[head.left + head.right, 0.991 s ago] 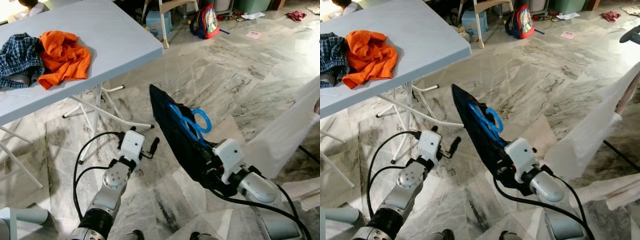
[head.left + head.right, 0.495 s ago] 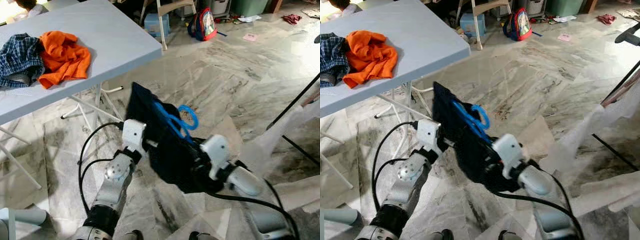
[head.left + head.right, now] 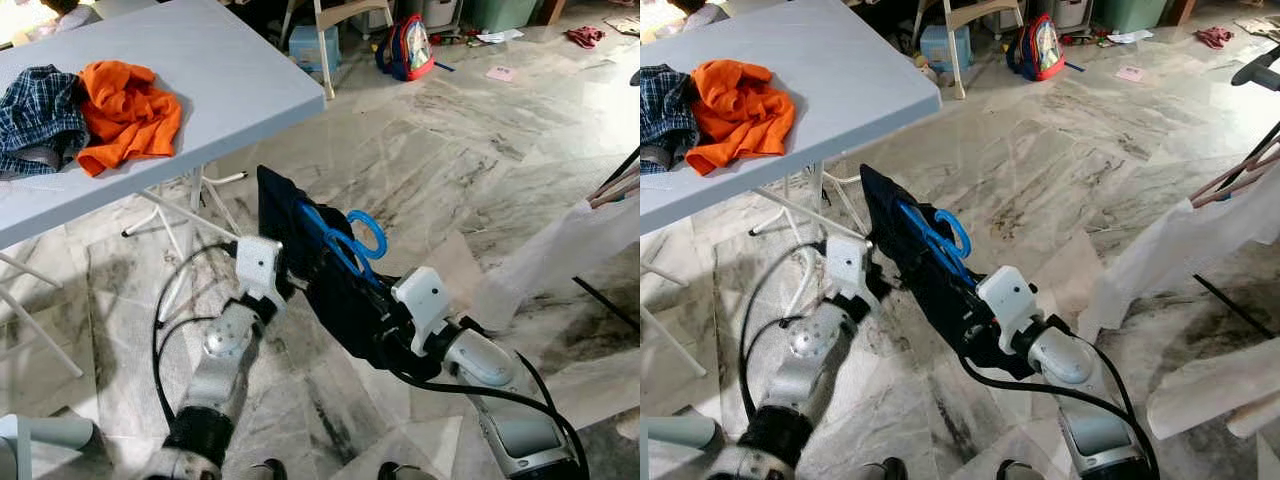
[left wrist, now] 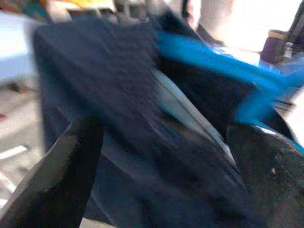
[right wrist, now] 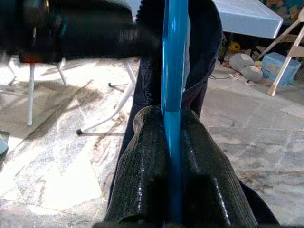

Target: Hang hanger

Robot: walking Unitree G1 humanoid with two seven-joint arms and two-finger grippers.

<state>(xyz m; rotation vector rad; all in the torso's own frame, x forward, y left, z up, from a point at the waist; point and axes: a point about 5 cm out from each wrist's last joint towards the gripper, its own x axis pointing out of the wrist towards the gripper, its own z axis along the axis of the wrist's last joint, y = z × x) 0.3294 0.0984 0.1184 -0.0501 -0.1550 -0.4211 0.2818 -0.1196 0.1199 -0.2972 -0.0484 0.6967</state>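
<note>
Setting: marble-tiled floor (image 3: 480,150) in a cluttered room. At far left a pale blue folding table (image 3: 200,70) carries a plaid shirt (image 3: 40,105) and an orange garment (image 3: 125,110); a backpack (image 3: 405,45) sits on the floor beyond.

Left gripper (image 3: 283,283) is raised to the near edge of the dark garment (image 3: 320,270). In the left wrist view its two black fingers (image 4: 66,175) stand apart, with the cloth between them but not clamped.

Centre: the blue hanger (image 3: 350,245) is held up in the air over the floor, dark garment draped on it, hook loop uppermost and tilted toward the rack side. The fabric hangs bunched and loose along one arm of the hanger.

Right gripper (image 5: 171,156) is clamped on the hanger's blue bar, ribbed pads pressed to either side of it with cloth caught around them.

Far right: a drying rack (image 3: 1240,170) with pale laundry (image 3: 1160,250) hanging from it, well apart from the hanger.

Step judged: carry phase, hanger not yet hung. Next move calls for turning toward the rack, lifting the hook above a free rail and lowering it on, left gripper steadying the cloth so it does not slide off
</note>
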